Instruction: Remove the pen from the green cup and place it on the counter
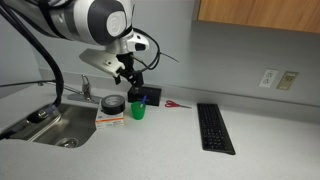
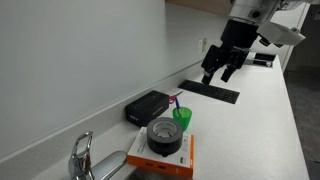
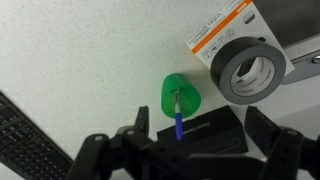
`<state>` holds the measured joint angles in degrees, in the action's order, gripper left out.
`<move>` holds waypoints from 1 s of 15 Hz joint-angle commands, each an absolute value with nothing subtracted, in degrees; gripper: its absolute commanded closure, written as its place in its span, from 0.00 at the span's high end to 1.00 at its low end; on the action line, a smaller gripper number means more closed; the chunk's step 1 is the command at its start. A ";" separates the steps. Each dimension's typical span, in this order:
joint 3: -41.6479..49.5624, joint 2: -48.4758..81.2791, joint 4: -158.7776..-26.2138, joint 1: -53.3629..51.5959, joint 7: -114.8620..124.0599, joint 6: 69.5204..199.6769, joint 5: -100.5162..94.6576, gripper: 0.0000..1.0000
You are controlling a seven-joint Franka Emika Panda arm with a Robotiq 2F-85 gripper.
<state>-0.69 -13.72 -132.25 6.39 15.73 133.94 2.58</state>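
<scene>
The green cup (image 1: 138, 111) stands on the pale counter (image 1: 170, 150) beside a black box, and it also shows in the other exterior view (image 2: 182, 118). The pen (image 3: 178, 122), dark with a blue end, stands tilted in the cup (image 3: 181, 96) and sticks out over its rim; in an exterior view (image 2: 177, 102) it shows as a thin stick. My gripper (image 1: 131, 73) hangs well above the cup, open and empty. In the wrist view its two fingers (image 3: 203, 122) are spread wide, with the cup just ahead of them. It is also high above the counter in an exterior view (image 2: 221, 66).
A black tape roll (image 1: 113, 104) lies on an orange-white box (image 1: 110, 119) next to the cup. The black box (image 1: 148, 95) is behind the cup. Red-handled scissors (image 1: 175, 104) and a black keyboard (image 1: 215, 127) lie further along. The steel sink (image 1: 58, 125) and faucet (image 1: 85, 86) are at the other end.
</scene>
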 commanded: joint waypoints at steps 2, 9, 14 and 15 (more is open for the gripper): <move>-0.05 -12.21 -130.81 5.66 15.95 133.69 2.39 1.00; 0.16 3.27 -120.37 6.24 26.31 139.69 -5.05 1.00; 3.48 12.38 -114.09 2.90 36.61 143.53 -14.08 1.00; 4.26 13.80 -112.94 2.06 38.05 143.68 -15.08 1.00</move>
